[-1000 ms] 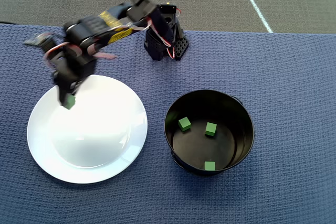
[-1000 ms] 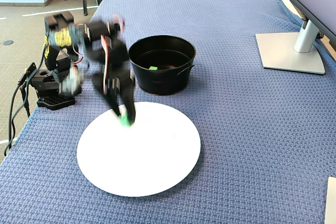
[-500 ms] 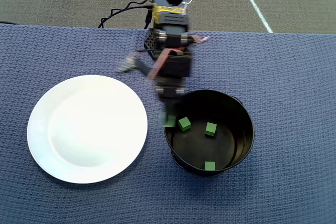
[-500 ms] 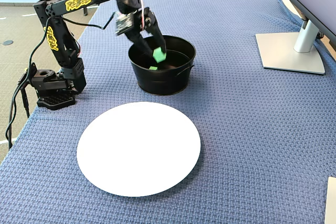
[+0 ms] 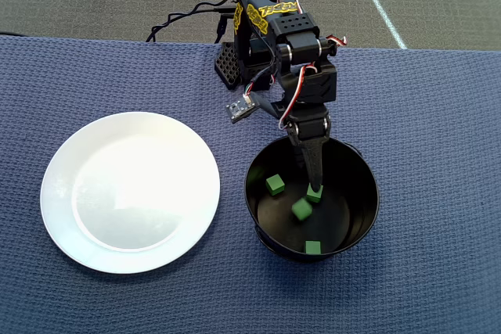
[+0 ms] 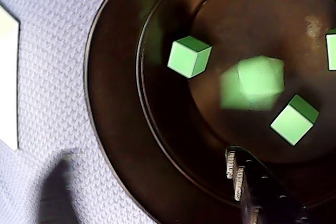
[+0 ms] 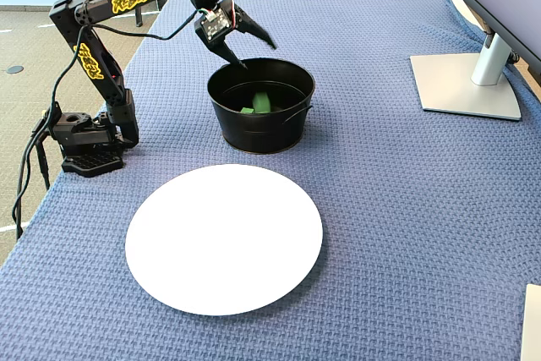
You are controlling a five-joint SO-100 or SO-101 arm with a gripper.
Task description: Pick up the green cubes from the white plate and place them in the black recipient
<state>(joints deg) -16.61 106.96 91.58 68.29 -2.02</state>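
Observation:
The black recipient (image 5: 258, 224) (image 7: 262, 128) (image 6: 115, 129) stands to the right of the white plate (image 5: 129, 193) (image 7: 224, 238), which lies bare. Several green cubes (image 5: 274, 184) lie on its floor. In the wrist view three cubes are sharp, another cube (image 6: 257, 80) is motion-blurred, and a sliver of plate (image 6: 8, 77) shows at the left edge. My gripper (image 5: 313, 174) (image 7: 259, 55) (image 6: 152, 187) hangs open over the recipient's rim, holding nothing. Both fingers are over the pot.
The arm's base (image 7: 84, 145) (image 5: 235, 68) sits at the table's edge, with a cable trailing off it. A monitor stand (image 7: 465, 82) occupies the far right in the fixed view. Blue woven cloth covers the table.
My gripper carried a green cube from the plate across to the black recipient, then opened. The cube now tumbles inside the pot with the others.

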